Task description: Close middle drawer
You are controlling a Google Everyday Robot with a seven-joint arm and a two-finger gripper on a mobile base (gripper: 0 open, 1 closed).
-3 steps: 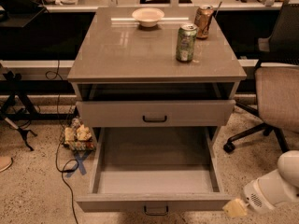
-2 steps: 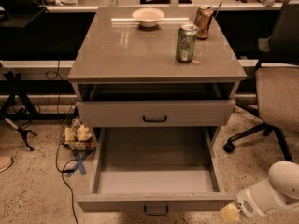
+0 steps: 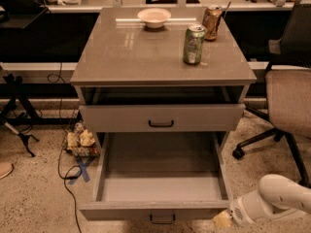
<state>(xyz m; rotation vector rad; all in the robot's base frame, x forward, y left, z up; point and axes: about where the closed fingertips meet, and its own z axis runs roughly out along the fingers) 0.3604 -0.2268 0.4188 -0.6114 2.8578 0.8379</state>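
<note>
Under top drawer [image 3: 162,118], middle drawer [image 3: 160,191] far out, grey inside; pincer [image 3: 223,220] nr front corner (state unclear)

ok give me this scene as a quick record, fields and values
cabinet: grey cabinet
middle drawer: pulled far out, plain grey inside showing
top drawer: slightly out
gripper: low on the right, beside the middle drawer's front right corner; contact cannot be told
on top: white bowl, green can, brown can
right of cabinet: office chair
task state: middle drawer not yet closed
</note>
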